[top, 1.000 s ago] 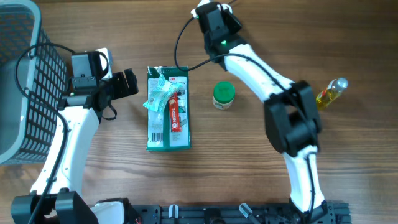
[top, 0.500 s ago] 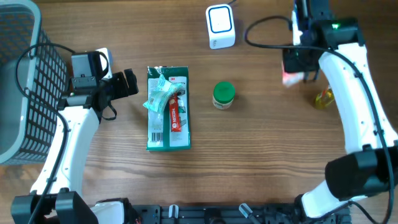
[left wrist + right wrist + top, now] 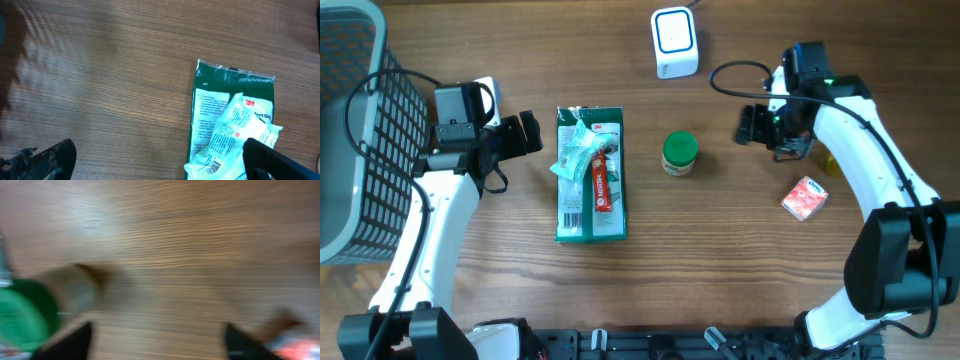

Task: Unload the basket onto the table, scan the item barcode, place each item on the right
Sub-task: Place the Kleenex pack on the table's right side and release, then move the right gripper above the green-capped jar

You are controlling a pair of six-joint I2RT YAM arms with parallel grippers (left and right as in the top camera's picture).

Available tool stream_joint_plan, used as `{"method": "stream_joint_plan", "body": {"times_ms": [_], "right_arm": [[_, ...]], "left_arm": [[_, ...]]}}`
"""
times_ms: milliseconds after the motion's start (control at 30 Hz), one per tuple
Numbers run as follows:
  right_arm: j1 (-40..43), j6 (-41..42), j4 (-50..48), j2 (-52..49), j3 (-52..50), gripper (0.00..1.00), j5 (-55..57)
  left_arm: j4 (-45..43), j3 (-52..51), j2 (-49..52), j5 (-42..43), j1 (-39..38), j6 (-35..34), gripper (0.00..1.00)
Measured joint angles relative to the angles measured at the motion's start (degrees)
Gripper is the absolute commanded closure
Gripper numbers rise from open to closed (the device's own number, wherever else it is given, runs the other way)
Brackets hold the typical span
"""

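Note:
A small pink packet (image 3: 804,197) lies loose on the table at the right; its blurred edge (image 3: 296,348) shows in the right wrist view. My right gripper (image 3: 750,126) hangs up-left of it, open and empty (image 3: 157,341). The white and blue scanner (image 3: 675,42) stands at the back middle. A green packet (image 3: 590,190) with a white-turquoise wrapper (image 3: 576,155) on top lies left of centre. My left gripper (image 3: 525,132) is open just left of its top edge, both fingers left of the wrapper (image 3: 235,142) with its barcode showing.
A green-lidded jar (image 3: 679,153) stands between the green packet and my right gripper, also seen blurred as the jar (image 3: 20,317). A dark wire basket (image 3: 350,130) fills the far left. A yellow bottle (image 3: 828,160) peeks out beside the right arm.
The right arm swung from the scanner to the right side, then opened; the pink packet it carried now lies on the table. The left arm has not moved.

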State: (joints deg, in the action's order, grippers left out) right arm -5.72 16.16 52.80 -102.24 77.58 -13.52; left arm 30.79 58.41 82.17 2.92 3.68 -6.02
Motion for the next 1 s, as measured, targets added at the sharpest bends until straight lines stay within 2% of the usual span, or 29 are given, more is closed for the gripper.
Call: {"method": "stream_joint_plan", "body": {"times_ms": [67, 100, 233, 300, 367, 433, 467, 533, 567, 767, 1000], "right_arm": [[-1.18, 6.54, -1.4, 0.0, 0.0, 0.3, -4.94], [-1.92, 9.99, -2.16, 0.0, 0.0, 0.33, -7.3], [-5.95, 22.64, -2.58, 0.0, 0.0, 0.31, -8.22], [-9.16, 27.5, -2.82, 0.0, 0.0, 0.25, -5.68], [-13.2, 29.9, -4.68, 0.0, -0.02, 0.23, -2.38], [-17.7, 31.74, -6.34, 0.0, -0.02, 0.29, 1.36], [-19.34, 33.44, -6.4, 0.0, -0.02, 0.29, 2.93], [-21.57, 37.42, -6.32, 0.0, -0.02, 0.16, 5.42], [-22.34, 39.91, -6.1, 0.0, -0.02, 0.15, 6.73], [-28.41, 52.68, -5.9, 0.0, -0.02, 0.15, 17.81], [-31.21, 59.58, -6.21, -0.52, -0.02, 0.12, 26.1]], "left_arm": [[0.0, 0.0, 0.0, 0.0, 0.0, 0.0, 0.0], [0.0, 0.0, 0.0, 0.0, 0.0, 0.0, 0.0], [0.0, 0.0, 0.0, 0.0, 0.0, 0.0, 0.0], [0.0, 0.0, 0.0, 0.02, 0.0, 0.0, 0.0], [0.0, 0.0, 0.0, 0.0, 0.0, 0.0, 0.0], [0.0, 0.0, 0.0, 0.02, 0.0, 0.0, 0.0], [0.0, 0.0, 0.0, 0.0, 0.0, 0.0, 0.0], [0.0, 0.0, 0.0, 0.0, 0.0, 0.0, 0.0], [0.0, 0.0, 0.0, 0.02, 0.0, 0.0, 0.0], [0.0, 0.0, 0.0, 0.0, 0.0, 0.0, 0.0], [0.0, 0.0, 0.0, 0.02, 0.0, 0.0, 0.0]]}}
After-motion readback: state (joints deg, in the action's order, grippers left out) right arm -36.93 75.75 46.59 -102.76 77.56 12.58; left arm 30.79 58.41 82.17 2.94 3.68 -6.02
